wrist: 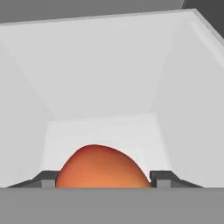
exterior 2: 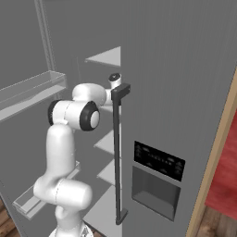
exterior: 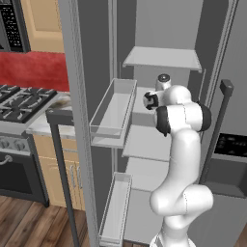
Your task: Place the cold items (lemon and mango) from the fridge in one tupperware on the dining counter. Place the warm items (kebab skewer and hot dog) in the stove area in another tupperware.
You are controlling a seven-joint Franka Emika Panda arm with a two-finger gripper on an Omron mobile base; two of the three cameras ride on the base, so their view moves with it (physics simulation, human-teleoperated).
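In the left base view the stove sat at nine o'clock beside the open fridge door, whose upper door bin hung just left of the white arm; the arm reached in over the fridge shelves at twelve o'clock; the closed fridge door with its dark handle filled three o'clock in the right base view; in the hand view the mango, orange-red, lay on the white shelf floor at six o'clock, between the two finger tips of the gripper; the tips stood right against its two sides, pinching the mango as far as the view showed.
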